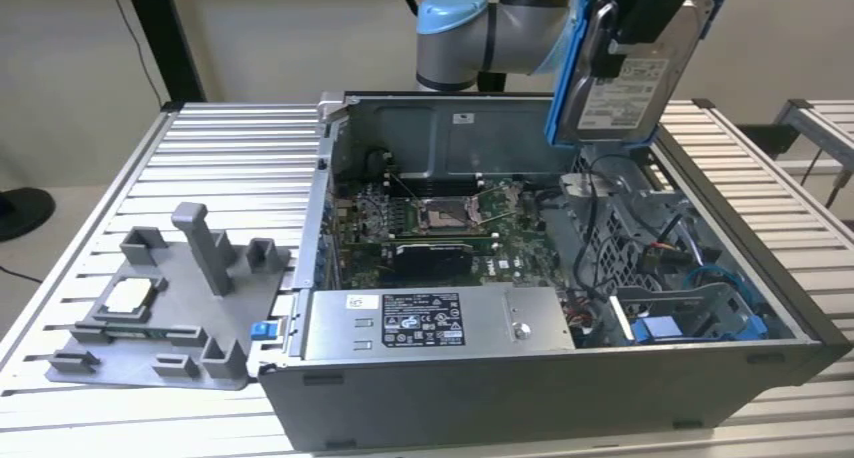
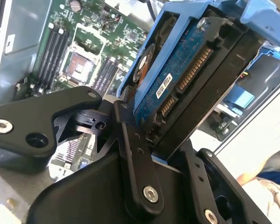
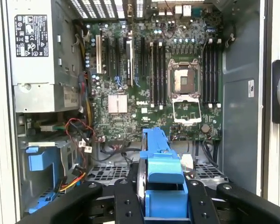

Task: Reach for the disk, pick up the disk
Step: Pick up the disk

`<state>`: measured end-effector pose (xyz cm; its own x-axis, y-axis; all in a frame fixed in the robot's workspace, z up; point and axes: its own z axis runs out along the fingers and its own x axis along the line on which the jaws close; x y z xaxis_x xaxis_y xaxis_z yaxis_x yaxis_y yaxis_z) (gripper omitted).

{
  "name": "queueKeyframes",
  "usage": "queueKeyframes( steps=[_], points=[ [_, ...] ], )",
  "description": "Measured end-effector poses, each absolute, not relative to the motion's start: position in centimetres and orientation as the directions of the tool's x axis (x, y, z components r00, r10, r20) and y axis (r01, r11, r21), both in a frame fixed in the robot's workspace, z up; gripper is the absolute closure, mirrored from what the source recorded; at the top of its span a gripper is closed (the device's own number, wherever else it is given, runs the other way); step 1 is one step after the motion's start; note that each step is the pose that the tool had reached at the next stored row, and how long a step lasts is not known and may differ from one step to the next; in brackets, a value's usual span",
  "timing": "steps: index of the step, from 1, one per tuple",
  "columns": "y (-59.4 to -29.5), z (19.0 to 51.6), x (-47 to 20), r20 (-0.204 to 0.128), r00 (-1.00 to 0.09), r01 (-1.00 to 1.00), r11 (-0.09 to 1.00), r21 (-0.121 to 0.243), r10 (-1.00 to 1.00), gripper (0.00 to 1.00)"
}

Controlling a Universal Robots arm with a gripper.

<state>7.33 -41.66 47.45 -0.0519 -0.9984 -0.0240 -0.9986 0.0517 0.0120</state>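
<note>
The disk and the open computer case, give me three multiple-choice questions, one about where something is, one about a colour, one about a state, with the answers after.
1. Where is the disk in the exterior view?
A. Lying on the grey fixture
B. Held up in the air above the open computer case
C. Seated in the blue bay inside the case

2. What colour are the rails along the disk's edges?
A. Blue
B. Red
C. Yellow

3. What is the state of the tool?
A. Open and apart from everything
B. Shut on the disk
C. Shut on a cable

Answers: 1 B, the disk hangs upright at the arm's end, over the case's far corner. 2 A, blue plastic frames the disk in both wrist views. 3 B, the second wrist view shows the black fingers clamped against the disk's sides.
</note>
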Motion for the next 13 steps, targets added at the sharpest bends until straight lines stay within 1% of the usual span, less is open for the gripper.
queueKeyframes(
  steps=[13],
  points=[
    [-44.6, 47.4, 7.3, -0.024, -0.052, -0.999, 0.052, 0.013, -0.998, 1.00]
  ],
)
